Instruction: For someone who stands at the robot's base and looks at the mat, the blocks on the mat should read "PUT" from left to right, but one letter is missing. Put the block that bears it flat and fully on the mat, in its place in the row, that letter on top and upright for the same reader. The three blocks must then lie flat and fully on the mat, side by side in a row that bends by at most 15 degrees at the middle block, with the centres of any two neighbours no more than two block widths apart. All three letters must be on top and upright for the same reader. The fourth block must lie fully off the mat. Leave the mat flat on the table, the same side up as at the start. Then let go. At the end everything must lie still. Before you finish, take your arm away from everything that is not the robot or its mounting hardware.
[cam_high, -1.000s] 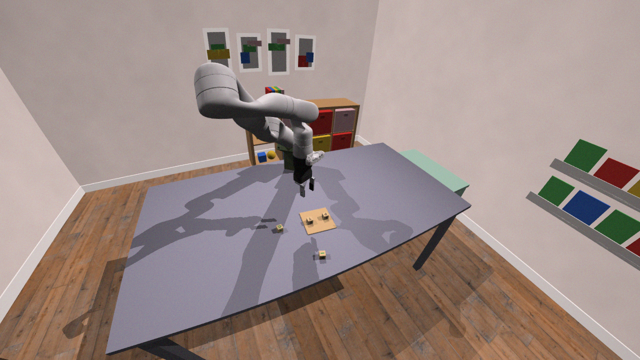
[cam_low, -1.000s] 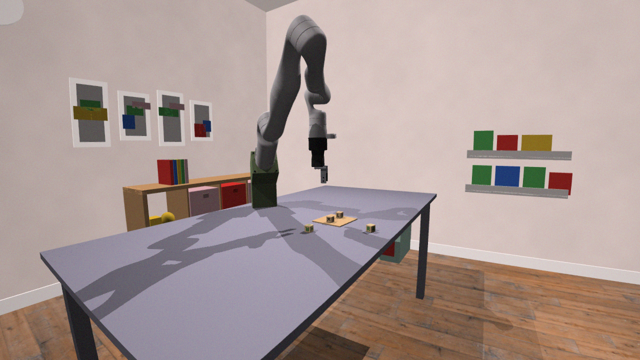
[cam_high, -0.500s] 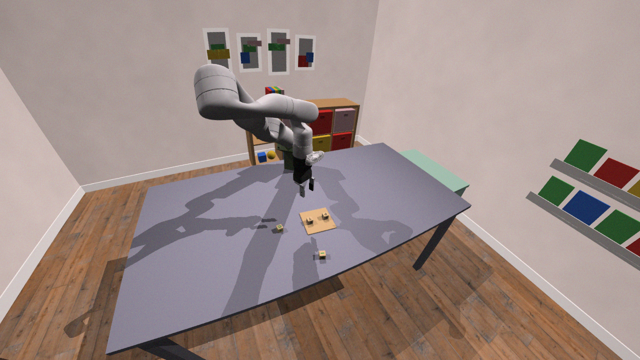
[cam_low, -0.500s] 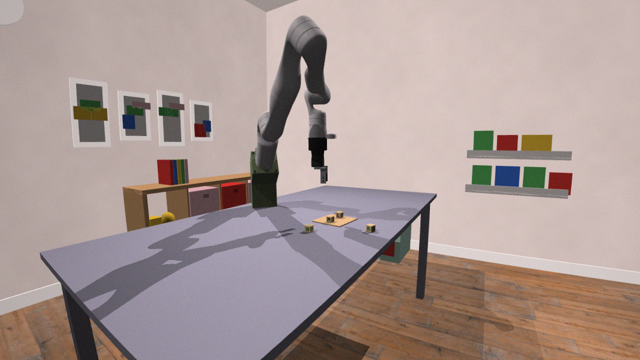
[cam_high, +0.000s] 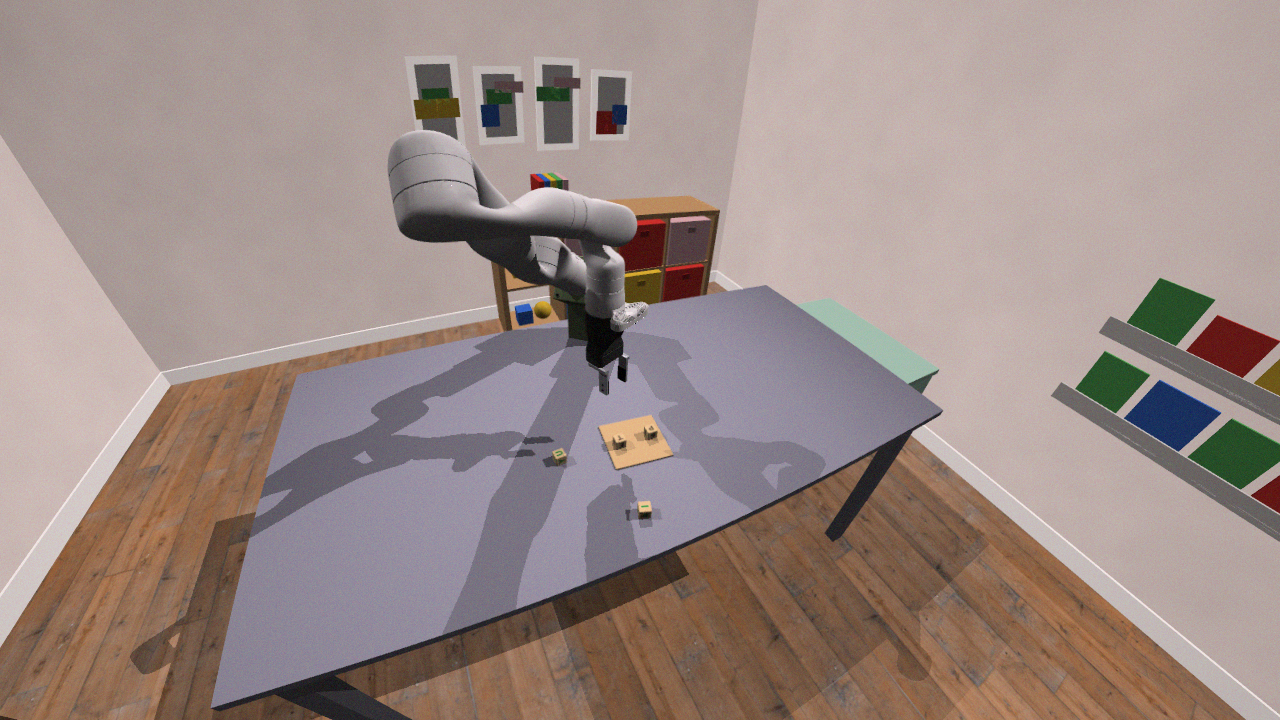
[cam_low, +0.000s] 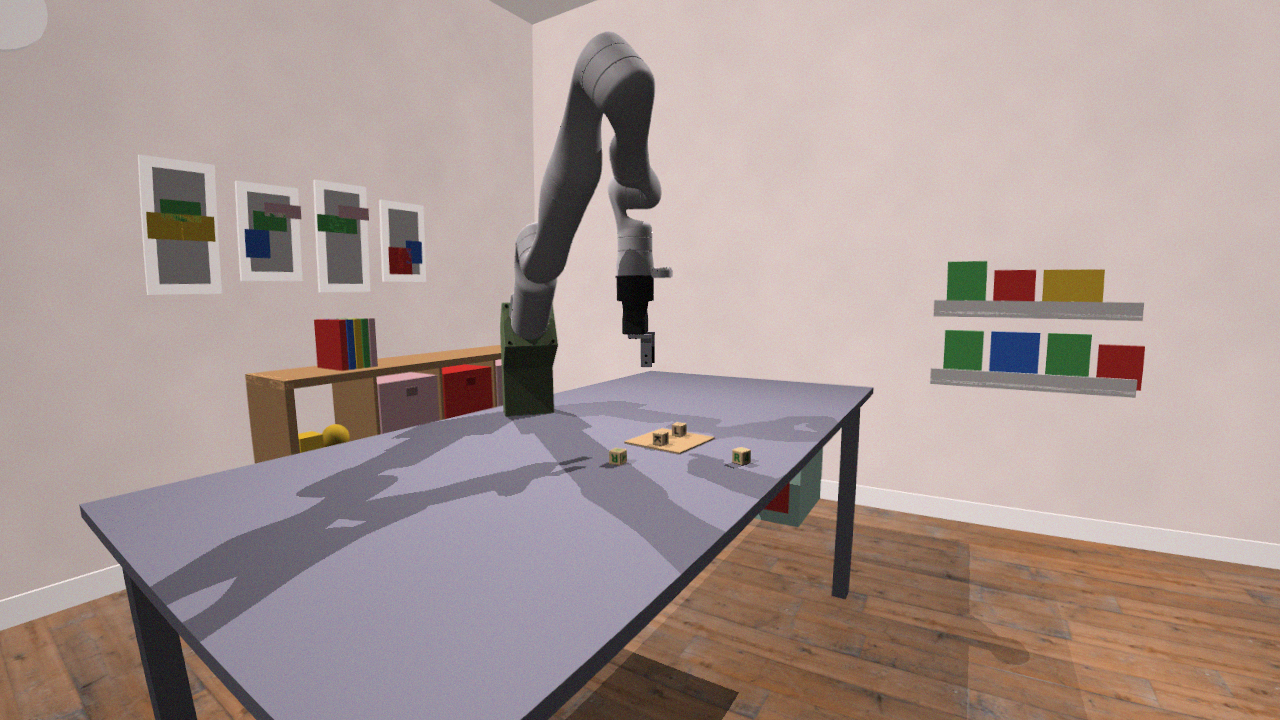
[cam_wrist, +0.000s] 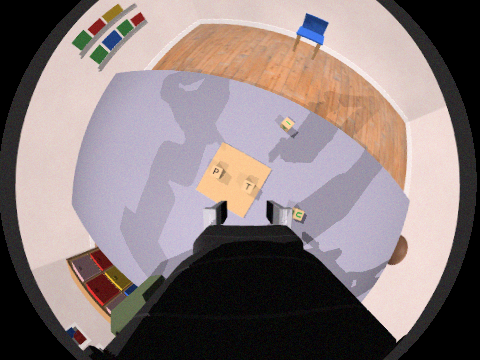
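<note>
A tan mat (cam_high: 635, 442) lies on the grey table. Two wooden letter blocks sit on it: one showing P (cam_wrist: 219, 172) on the left in the wrist view and one showing T (cam_wrist: 248, 186) right of it. They also show in the top view, the P block (cam_high: 650, 433) and the T block (cam_high: 619, 440). Two more blocks lie off the mat: one beside it (cam_high: 558, 456) (cam_wrist: 299, 214), one farther from the base (cam_high: 643, 509) (cam_wrist: 288, 124). The one beside it shows C; the farther one's letter is too small to read. My gripper (cam_high: 614, 376) (cam_wrist: 246, 209) is open and empty, high above the table at the mat's base-side edge.
The green robot base (cam_low: 528, 376) stands at the table's far end. A shelf unit with bins (cam_high: 662, 246) is behind it. A green bench (cam_high: 868, 344) stands beside the table's short edge.
</note>
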